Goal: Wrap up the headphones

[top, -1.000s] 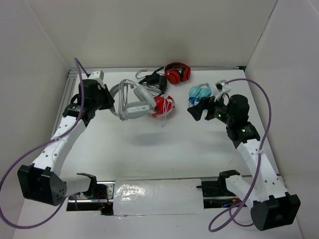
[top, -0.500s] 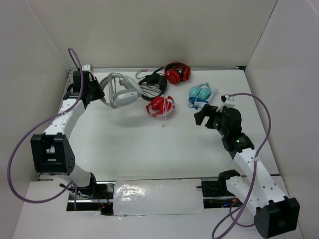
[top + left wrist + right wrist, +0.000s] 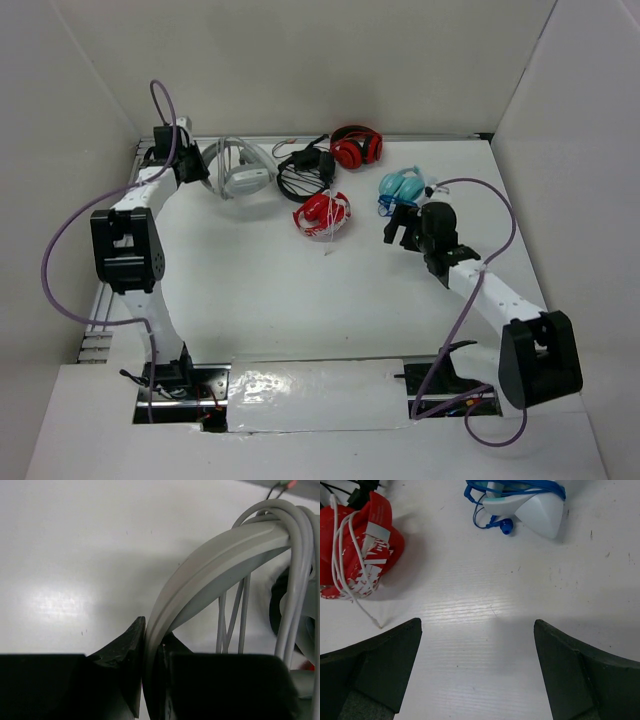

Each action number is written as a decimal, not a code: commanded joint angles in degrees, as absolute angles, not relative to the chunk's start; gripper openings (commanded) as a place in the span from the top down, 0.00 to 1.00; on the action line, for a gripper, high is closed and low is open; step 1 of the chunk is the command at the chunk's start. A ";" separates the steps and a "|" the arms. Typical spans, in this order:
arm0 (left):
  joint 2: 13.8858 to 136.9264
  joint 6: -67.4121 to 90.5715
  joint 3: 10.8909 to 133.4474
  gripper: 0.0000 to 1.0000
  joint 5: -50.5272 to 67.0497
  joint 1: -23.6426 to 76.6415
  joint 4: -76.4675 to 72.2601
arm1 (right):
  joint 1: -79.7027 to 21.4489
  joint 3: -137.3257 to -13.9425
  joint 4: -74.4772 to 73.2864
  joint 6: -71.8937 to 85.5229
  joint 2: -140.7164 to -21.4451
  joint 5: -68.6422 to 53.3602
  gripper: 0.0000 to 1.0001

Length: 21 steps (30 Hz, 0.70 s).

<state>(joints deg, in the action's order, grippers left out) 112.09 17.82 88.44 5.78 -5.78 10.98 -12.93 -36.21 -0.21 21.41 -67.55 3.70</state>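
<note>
The grey-white headphones (image 3: 236, 170) are held up over the back left of the table, their thin grey cable wound over the headband. My left gripper (image 3: 190, 168) is shut on the headband's left end. In the left wrist view the headband (image 3: 210, 570) runs between my closed jaws, with cable strands (image 3: 295, 570) looped over it. My right gripper (image 3: 392, 228) is open and empty, low over the table to the right of centre. In the right wrist view its fingers (image 3: 380, 655) stand wide apart over bare table.
A red pair wrapped in white cord (image 3: 323, 213) lies at centre. A second red pair (image 3: 355, 147) and a black pair (image 3: 305, 168) sit at the back. A light blue pair (image 3: 404, 185) lies just beyond my right gripper. White walls enclose the table.
My left arm has carried the headphones left and back toward the rear left corner. My right arm has drawn in and lowered, its gripper now nearer the light blue pair.
</note>
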 commanded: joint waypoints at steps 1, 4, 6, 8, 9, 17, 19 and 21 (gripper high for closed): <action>116.18 17.67 97.02 1.00 7.13 -6.33 6.94 | -13.71 -39.81 4.39 21.01 -69.69 6.32 0.00; 122.93 17.22 102.38 1.00 5.20 -6.33 8.17 | -13.80 -40.25 5.36 20.83 -71.45 6.85 0.00; 125.23 16.96 106.07 1.00 4.92 -6.50 8.79 | -13.80 -40.34 5.54 20.65 -71.72 7.03 0.00; 128.31 17.05 108.70 1.00 3.78 -6.50 8.79 | -13.89 -40.34 5.62 20.65 -71.81 7.91 0.00; 129.28 17.40 109.68 1.00 3.00 -6.50 8.96 | -13.89 -40.34 5.54 20.57 -71.72 7.91 0.00; 137.45 19.51 117.24 1.00 0.26 -6.50 10.45 | -13.97 -38.76 5.81 19.51 -66.62 8.96 0.00; 138.95 19.16 118.82 0.99 -1.48 -6.33 11.07 | -13.97 -38.93 4.75 19.60 -66.36 9.32 0.00; 139.39 19.51 118.92 0.88 -2.20 -6.33 11.51 | -13.98 -39.11 4.31 19.60 -66.53 9.14 0.00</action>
